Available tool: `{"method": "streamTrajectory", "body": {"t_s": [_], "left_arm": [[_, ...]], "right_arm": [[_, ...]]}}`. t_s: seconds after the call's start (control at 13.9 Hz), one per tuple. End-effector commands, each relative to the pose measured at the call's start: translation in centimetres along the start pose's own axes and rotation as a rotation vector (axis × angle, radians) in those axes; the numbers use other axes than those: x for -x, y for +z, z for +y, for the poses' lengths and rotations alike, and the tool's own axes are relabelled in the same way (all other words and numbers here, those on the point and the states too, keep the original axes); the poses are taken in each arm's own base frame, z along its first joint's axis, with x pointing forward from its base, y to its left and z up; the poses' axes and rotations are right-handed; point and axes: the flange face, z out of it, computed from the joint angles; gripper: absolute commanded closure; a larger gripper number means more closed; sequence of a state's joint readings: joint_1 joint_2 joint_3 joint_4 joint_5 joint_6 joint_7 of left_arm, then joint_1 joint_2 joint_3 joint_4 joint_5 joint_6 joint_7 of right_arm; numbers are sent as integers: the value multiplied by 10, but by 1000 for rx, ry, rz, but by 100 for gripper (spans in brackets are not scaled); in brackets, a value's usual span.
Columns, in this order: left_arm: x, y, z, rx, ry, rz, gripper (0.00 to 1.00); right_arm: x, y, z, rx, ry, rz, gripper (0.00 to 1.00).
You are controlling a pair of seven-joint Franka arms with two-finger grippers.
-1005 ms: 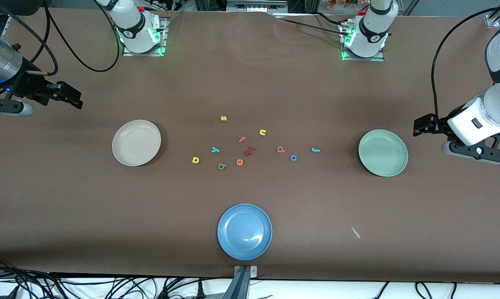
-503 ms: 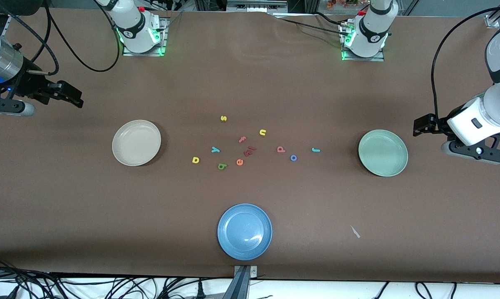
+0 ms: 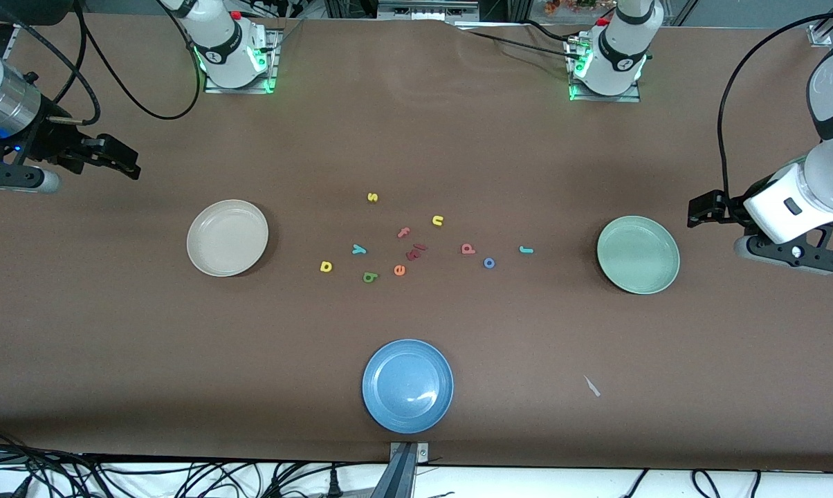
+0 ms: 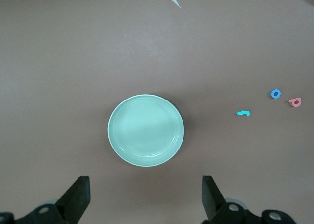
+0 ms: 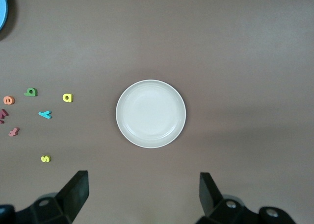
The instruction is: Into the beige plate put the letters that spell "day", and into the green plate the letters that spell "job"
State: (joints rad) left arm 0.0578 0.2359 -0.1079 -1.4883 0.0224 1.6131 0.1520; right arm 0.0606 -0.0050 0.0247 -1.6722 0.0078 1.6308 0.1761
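The brown table [image 3: 416, 124] carries three plates. The beige plate [image 3: 227, 238] lies toward my right arm's end, the green plate [image 3: 638, 254] toward my left arm's end, and the blue plate [image 3: 407, 385] sits between them, nearest the front camera. All three lie flat, rims up, with nothing in them.

My right gripper [image 3: 115, 160] hangs in the air over bare table at its own end; my left gripper [image 3: 706, 209] hangs over the table just beside the green plate. My right gripper's wrist camera looks straight down on the beige plate, my left's on the green one. Each has its fingers [image 4: 78, 197] spread wide and has hold of nothing.

The letters lie scattered flat between the beige and green plates. For "day": the yellow a [image 3: 326, 266] is closest to the beige plate, the teal y [image 3: 358, 250] is just beside it and a little farther from the front camera, and the red d is nearer the green plate than both. For "job": the green b lies near the teal y, while the blue o [image 3: 489, 263] and the teal j [image 3: 526, 250] sit toward the green plate, the j closest to it, with its long axis running along the table from one arm's end to the other.

Among them lie a yellow s [image 3: 372, 197], a yellow u [image 3: 437, 220], a pink f [image 3: 403, 232], dark red pieces [image 3: 415, 252] and an orange e [image 3: 399, 270].
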Motion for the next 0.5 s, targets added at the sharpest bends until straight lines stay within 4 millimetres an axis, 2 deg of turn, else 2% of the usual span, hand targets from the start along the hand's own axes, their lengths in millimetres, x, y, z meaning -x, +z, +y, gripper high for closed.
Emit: {"method": "streamTrajectory", "body": {"t_s": [0.0, 0.14, 0.43], "left_arm": [[-3, -1, 0, 27, 21, 8, 0], [-7, 11, -3, 28, 19, -11, 2], [-14, 17, -2, 29, 20, 1, 1]], "right_arm": [[0, -3, -1, 14, -20, 0, 0], [0, -3, -1, 14, -21, 2, 0], [1, -4, -5, 11, -24, 1, 0]]}}
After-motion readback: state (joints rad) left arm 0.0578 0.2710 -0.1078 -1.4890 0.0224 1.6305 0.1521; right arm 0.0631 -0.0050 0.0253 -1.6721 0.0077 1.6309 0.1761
